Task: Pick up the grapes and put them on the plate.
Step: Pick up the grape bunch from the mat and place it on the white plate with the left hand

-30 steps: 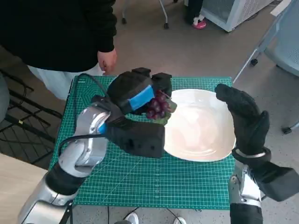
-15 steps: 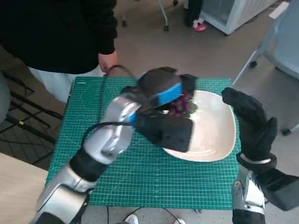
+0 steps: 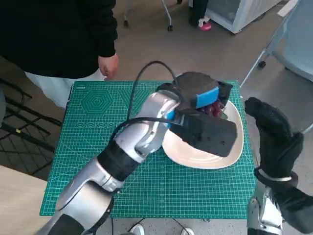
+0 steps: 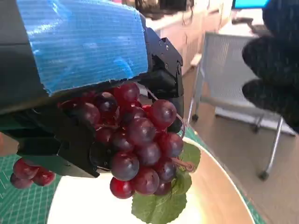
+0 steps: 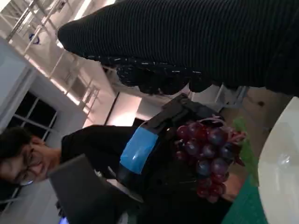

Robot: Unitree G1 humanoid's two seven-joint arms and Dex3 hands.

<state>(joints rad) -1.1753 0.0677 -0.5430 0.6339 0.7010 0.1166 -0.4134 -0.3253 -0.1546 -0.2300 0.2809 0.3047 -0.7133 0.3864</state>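
The left hand (image 3: 198, 95) grips a bunch of dark red grapes (image 4: 135, 144) from the side, its black fingers (image 4: 161, 70) wrapped around the cluster so the fruit and a green leaf (image 4: 163, 200) hang beneath its blue-taped back, over the white plate (image 3: 195, 154) on the green cutting mat (image 3: 98, 112). The gloved right hand (image 3: 274, 134) hovers just beside the plate, fingers apart, holding nothing.

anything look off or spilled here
Nothing stands out. The left robot hand holds the grapes in one bunch above the white plate, leaf attached. The right robot hand is open beside the plate's rim, holding nothing.
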